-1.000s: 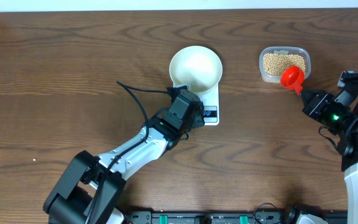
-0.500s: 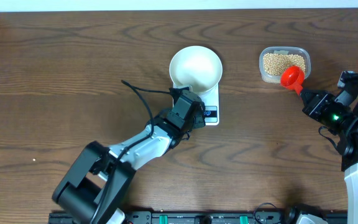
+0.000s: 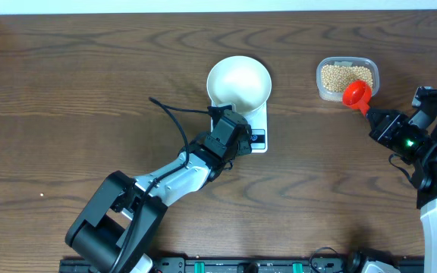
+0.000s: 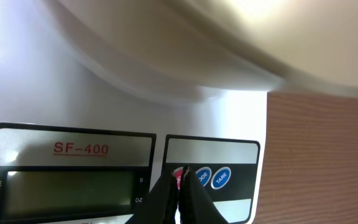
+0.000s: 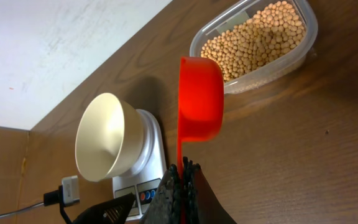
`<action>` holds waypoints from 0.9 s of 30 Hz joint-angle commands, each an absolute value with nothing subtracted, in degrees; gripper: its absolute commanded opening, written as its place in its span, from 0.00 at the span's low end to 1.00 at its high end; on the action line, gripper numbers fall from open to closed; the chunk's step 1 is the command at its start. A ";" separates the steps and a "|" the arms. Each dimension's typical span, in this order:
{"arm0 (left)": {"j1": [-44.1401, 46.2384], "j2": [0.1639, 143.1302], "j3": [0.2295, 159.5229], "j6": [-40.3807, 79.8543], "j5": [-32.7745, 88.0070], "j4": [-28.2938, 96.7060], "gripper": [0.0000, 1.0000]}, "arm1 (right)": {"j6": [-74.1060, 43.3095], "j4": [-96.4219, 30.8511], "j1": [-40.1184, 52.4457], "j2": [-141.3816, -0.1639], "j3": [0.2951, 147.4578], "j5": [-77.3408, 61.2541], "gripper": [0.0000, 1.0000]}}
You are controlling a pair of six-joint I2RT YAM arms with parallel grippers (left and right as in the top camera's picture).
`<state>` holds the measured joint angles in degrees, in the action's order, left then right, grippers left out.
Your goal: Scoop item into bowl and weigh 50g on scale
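Your left tool (image 4: 180,178), pinched shut, points at the scale's (image 4: 42,93) red button (image 4: 176,177) below the empty bowl (image 3: 239,82), likely switching it on, while your right tool (image 5: 182,171) grips a red scoop (image 5: 201,99) beside the tub (image 5: 309,28) of beans (image 5: 253,40), ready to dip next.

On the scale (image 4: 247,118), in the left wrist view, printed in red on the pale strip above the LCD (image 4: 67,190): "SF-400". Down the LCD's left edge, in small light capitals: "TARE" above, "ZERO" below, the latter close to the frame's bottom. Down its right edge: "g" above, "oz" below. On the right blue button (image 4: 221,178), in white: "TARE". On the middle blue button (image 4: 202,177), white lettering, perhaps "MODE", too small and partly covered to read for sure. On the red button (image 4: 178,175), mostly covered, nothing legible. In the overhead and right wrist views, scale panel too small to read.
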<state>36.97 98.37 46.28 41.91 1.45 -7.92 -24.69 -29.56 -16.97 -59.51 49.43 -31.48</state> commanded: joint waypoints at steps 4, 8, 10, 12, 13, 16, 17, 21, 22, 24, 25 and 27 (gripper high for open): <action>37.93 99.02 46.00 40.95 0.36 -8.32 0.07 | -23.49 -29.58 -17.26 -59.37 50.26 -31.64 0.01; 38.35 99.11 46.00 40.95 0.34 -8.51 0.07 | -23.51 -29.56 -17.26 -59.37 50.26 -31.64 0.01; 38.35 99.55 46.00 40.97 0.34 -8.54 0.07 | -23.51 -29.56 -17.26 -59.40 50.26 -31.64 0.01; 38.35 100.22 46.00 40.99 0.34 -8.88 0.07 | -23.49 -29.58 -17.26 -59.37 50.26 -31.64 0.01; 38.35 100.66 46.00 40.99 0.36 -9.37 0.07 | -23.51 -29.61 -17.26 -59.37 50.26 -31.64 0.01; 38.35 101.73 46.00 41.23 0.40 -10.68 0.07 | -23.49 -29.61 -17.26 -59.37 50.26 -31.64 0.01; 38.35 101.93 46.00 41.25 0.40 -10.87 0.07 | -23.49 -29.61 -17.26 -59.37 50.26 -31.64 0.01; 38.35 102.02 46.02 41.67 0.38 -11.05 0.07 | -23.49 -29.58 -17.26 -59.37 50.26 -31.64 0.01; 38.35 102.04 46.00 41.67 0.38 -11.09 0.07 | -23.49 -29.58 -17.26 -59.37 50.26 -31.62 0.01; 38.35 102.04 46.00 41.67 0.36 -11.20 0.07 | -23.49 -29.58 -17.26 -59.37 50.26 -31.62 0.01; 38.35 102.15 46.02 41.67 0.36 -11.31 0.07 | -23.49 -29.58 -17.26 -59.37 50.26 -31.64 0.01; 38.35 102.30 46.02 41.67 0.34 -11.53 0.07 | -23.49 -29.58 -17.26 -59.37 50.26 -31.64 0.01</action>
